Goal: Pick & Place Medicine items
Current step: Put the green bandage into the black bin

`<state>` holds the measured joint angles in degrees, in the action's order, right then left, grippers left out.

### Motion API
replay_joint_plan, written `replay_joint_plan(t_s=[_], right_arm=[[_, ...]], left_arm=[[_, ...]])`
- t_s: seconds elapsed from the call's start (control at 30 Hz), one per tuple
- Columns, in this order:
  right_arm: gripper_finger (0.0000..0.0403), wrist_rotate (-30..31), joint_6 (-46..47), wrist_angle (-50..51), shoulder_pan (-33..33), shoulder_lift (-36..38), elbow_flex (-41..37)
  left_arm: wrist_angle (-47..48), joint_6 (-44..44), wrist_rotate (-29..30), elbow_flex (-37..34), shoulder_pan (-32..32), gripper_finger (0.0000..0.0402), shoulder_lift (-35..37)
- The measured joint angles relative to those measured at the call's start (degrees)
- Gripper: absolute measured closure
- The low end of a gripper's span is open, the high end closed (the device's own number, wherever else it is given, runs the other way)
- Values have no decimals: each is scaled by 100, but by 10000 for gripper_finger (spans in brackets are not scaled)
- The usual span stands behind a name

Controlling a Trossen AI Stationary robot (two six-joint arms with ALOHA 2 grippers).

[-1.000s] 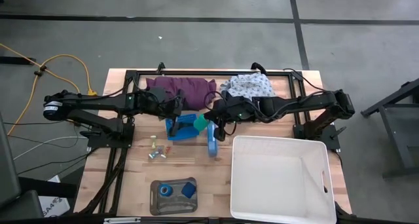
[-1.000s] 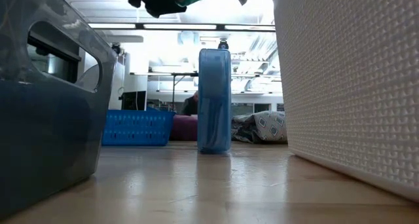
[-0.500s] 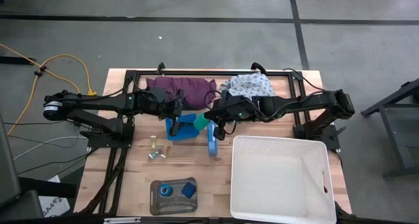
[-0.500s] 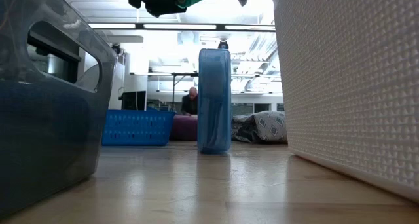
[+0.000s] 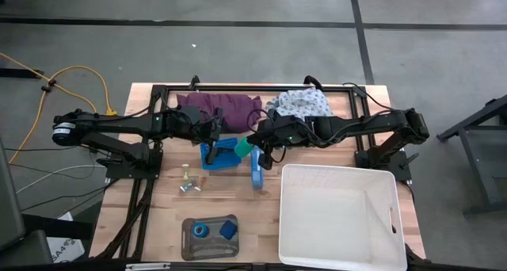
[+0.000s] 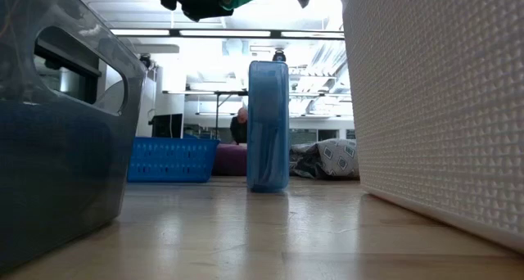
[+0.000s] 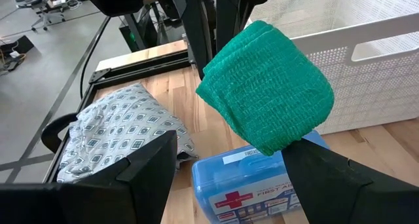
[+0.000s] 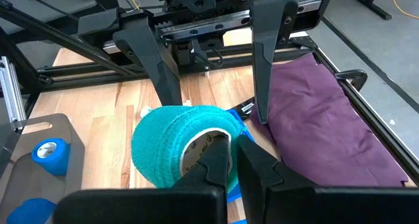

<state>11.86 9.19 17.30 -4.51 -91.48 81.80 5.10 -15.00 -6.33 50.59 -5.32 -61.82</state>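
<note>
We think the green roll (image 8: 180,149), up in the air over the blue first-aid box (image 7: 252,185), is soft, light and squashy. The right gripper (image 8: 229,160) has its fingers pinched shut on the roll's edge. The left gripper (image 7: 229,162) has its fingers wide apart around it, so we would hold its sides gently.

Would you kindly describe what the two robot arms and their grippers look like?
Both arms are dark, slim and jointed, with black cables trailing from their bases. The left gripper has two flat, tapering black fingers on a ribbed metal rail. The right gripper looks much the same: dark, straight fingers.
</note>
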Motion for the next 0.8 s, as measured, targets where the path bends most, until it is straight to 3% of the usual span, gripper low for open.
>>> replay_joint_plan(t_s=[0.8], right_arm=[[397,-136,143,17,2,0,0]], left_arm=[[-131,586,-31,0,2,136,-3]])
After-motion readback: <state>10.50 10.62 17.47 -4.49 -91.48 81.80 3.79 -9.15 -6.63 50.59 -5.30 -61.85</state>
